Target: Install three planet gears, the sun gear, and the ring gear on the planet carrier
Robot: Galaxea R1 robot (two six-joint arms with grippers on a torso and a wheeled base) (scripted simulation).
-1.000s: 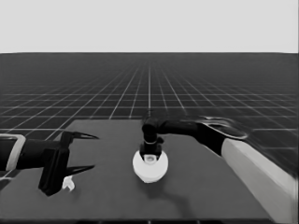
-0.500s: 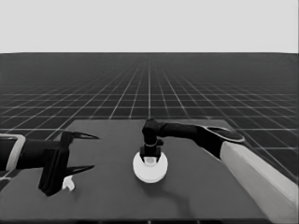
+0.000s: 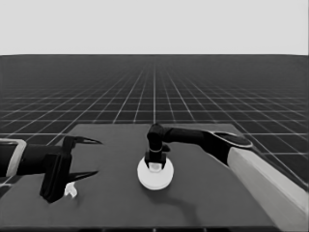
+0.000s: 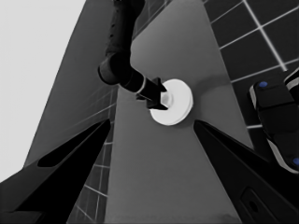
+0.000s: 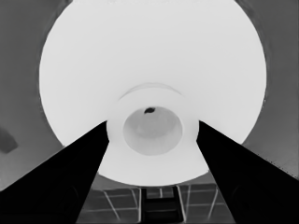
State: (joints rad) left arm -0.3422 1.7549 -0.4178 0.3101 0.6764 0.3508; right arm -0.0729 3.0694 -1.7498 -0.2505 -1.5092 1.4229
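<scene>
The larger round part (image 3: 154,178) lies at the middle of the table, a thick white disc with a raised hub and a small centre hole (image 5: 150,130). My right gripper (image 3: 155,164) stands straight above it, reaching in from the right. Its two fingers press on either side of the hub, so it is shut on it (image 5: 152,123). In the left wrist view the same disc (image 4: 180,95) shows with the right arm over it. The smaller round part and the gears are hidden. My left gripper (image 3: 98,157) waits open over the table's left end.
A thin white piece (image 3: 71,189) lies on the table under the left gripper's fingers, not held. Dark machinery with blue lights (image 4: 275,116) sits past the table's edge. The right arm's pale grey part (image 3: 270,188) fills the lower right corner.
The right gripper has stayed about where it was, and the larger round part sits on the table as before. The left arm has not moved.
</scene>
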